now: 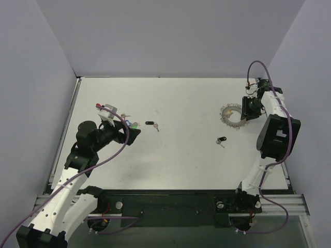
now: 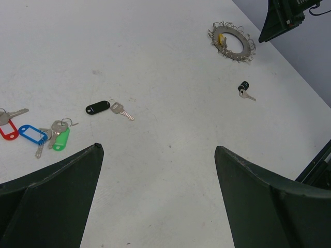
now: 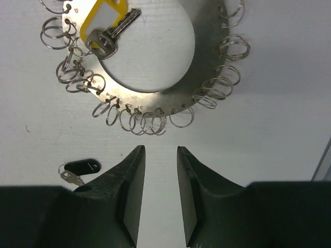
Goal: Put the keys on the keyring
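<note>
right pincer (image 3: pixel 160 151) nearly clenched, empty | left pincer (image 2: pixel 158 147) released | risk: jaws may shove keyring (image 3: pixel 207 57) toward right edge of counter (image 1: pixel 181 155) instead of gripping

Right gripper (image 1: pixel 244 115) just beside keyring (image 1: pixel 224 115), possibly in contact.

Overhead, the left arm reaches from the lower left toward mid-frame, the left hand (image 1: pixel 130 135) spread wide and empty. At upper right, the right arm doubles back, the right hand (image 3: pixel 161 151) angled downward, fingers (image 3: pixel 132 191) narrowly parted, gripping nothing.
</note>
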Robot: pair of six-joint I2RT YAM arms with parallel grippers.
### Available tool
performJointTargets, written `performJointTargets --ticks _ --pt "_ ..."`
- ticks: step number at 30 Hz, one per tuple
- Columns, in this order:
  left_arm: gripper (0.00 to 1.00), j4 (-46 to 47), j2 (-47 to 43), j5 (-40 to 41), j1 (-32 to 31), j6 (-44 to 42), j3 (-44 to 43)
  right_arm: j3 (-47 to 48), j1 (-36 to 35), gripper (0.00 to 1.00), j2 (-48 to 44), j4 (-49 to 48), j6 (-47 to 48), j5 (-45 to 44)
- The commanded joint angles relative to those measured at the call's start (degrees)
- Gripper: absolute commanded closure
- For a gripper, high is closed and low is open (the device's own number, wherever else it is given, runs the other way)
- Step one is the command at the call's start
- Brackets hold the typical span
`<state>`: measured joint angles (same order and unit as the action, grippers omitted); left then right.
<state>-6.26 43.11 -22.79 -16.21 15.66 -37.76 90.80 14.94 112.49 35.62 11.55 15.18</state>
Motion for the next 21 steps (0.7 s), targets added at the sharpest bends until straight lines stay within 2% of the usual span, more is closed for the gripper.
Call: performJointTargets --ticks 1,4,12,15,17,21 --pt "0.00 1.08 0.04 0.02 0.03 -0.98 -2.67 3.06 -0.62 0.73 2.21 4.55 1.55 -4.28" --pt "0.00 1.16 -0.05 -0.15 0.04 -0.98 -2.58 4.90 0.53 0.73 3.35 5.34 1.63 -4.98" --pt "0.00 1.16 0.22 -0.07 0.04 -1.07 -2.67 9.56 1.14 0.75 7.13 10.52 9.80 -6.39" --pt "0.00 1.16 0.22 -0.15 0.04 -1.07 -2.67 10.71 1.41 0.76 8.01 12.01 10.94 -3.60" --pt "0.00 1.16 0.22 -0.24 0.12 -1.07 -2.58 10.19 1.15 0.76 7.75 13.33 13.75 -0.95" --pt "0.00 1.16 0.30 -0.15 0.12 -1.07 -2.58 9.92 0.44 0.76 8.10 14.65 19.64 -3.31"
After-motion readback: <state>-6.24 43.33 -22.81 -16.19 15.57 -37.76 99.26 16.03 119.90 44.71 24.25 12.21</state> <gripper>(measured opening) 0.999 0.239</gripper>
